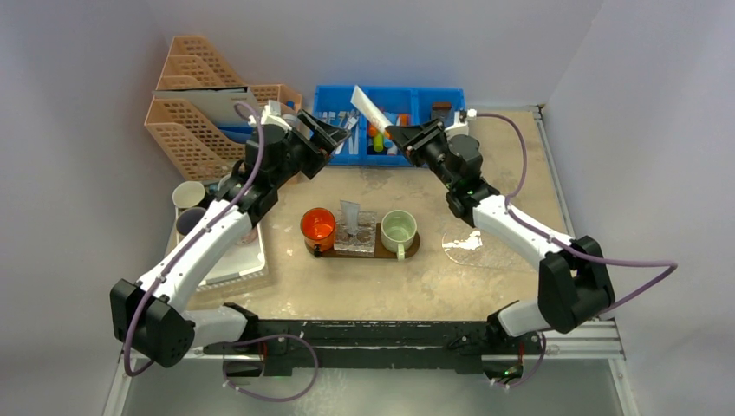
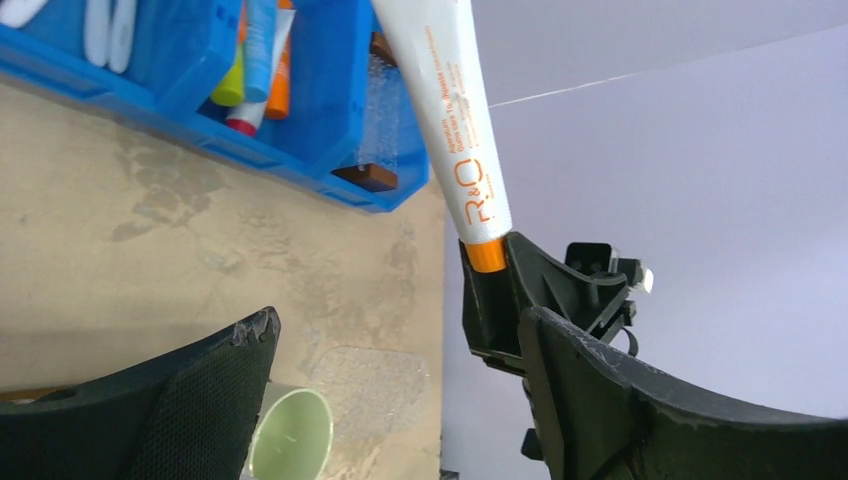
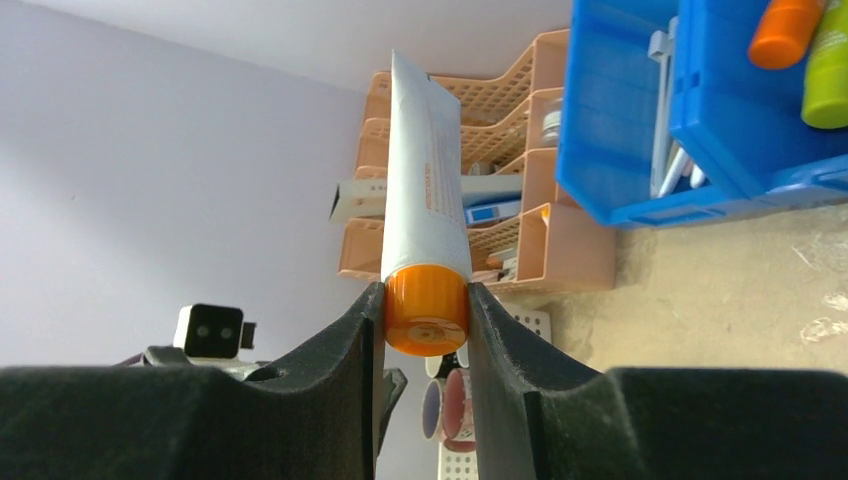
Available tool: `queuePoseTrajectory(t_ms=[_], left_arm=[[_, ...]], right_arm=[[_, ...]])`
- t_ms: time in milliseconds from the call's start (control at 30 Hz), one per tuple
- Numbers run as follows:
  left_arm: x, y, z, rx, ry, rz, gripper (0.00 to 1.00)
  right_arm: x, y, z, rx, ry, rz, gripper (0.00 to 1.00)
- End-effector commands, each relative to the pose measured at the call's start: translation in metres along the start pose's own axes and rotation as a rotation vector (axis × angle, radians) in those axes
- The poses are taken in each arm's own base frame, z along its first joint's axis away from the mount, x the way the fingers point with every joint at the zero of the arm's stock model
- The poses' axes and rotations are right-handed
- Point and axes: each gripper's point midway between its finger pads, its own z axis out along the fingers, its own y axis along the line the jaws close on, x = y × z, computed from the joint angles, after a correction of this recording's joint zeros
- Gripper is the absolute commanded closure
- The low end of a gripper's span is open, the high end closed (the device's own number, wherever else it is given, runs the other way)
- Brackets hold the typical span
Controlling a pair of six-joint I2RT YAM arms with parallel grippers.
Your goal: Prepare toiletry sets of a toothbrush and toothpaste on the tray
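My right gripper (image 1: 400,134) is shut on the orange cap (image 3: 426,312) of a white squeeze tube (image 1: 368,107), holding it up over the table in front of the blue bin (image 1: 433,100). The tube also shows in the left wrist view (image 2: 447,120) and the right wrist view (image 3: 424,180). My left gripper (image 1: 329,134) is open and empty, level with the tube and to its left. The dark brown tray (image 1: 413,248) lies mid-table with an orange cup (image 1: 318,225), a clear holder with a pale grey tube (image 1: 351,214) and a green cup (image 1: 399,230). Slim white handles (image 1: 347,144) lie in the bin.
Orange file racks (image 1: 195,113) stand at the back left. Mugs (image 1: 187,196) and a white tray (image 1: 247,260) sit along the left edge. A clear round disc (image 1: 465,246) lies right of the brown tray. Orange and green tubes (image 3: 810,50) lie in the bin.
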Motion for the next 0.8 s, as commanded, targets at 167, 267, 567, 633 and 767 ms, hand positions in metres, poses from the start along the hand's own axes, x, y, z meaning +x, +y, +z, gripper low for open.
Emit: queuePoseTrajectory(t_ms=[167, 267, 567, 633, 767], left_arm=[[-0.029, -0.056, -0.019, 0.260, -0.042, -0.003, 0.12], [-0.032, -0.057, -0.022, 0.313, -0.034, 0.010, 0.12], [-0.034, -0.078, -0.019, 0.493, -0.040, 0.094, 0.13], [-0.036, -0.083, -0.016, 0.527, -0.051, 0.096, 0.13], [-0.043, -0.093, -0.014, 0.587, -0.092, 0.112, 0.15]], right_arm=[[-0.001, 0.070, -0.013, -0.271, 0.026, -0.011, 1.00], [0.001, 0.077, -0.015, -0.298, 0.041, 0.004, 1.00], [0.002, 0.102, -0.022, -0.395, 0.083, 0.107, 1.00], [0.004, 0.107, -0.024, -0.409, 0.103, 0.115, 1.00], [0.006, 0.115, -0.026, -0.444, 0.132, 0.167, 1.00]])
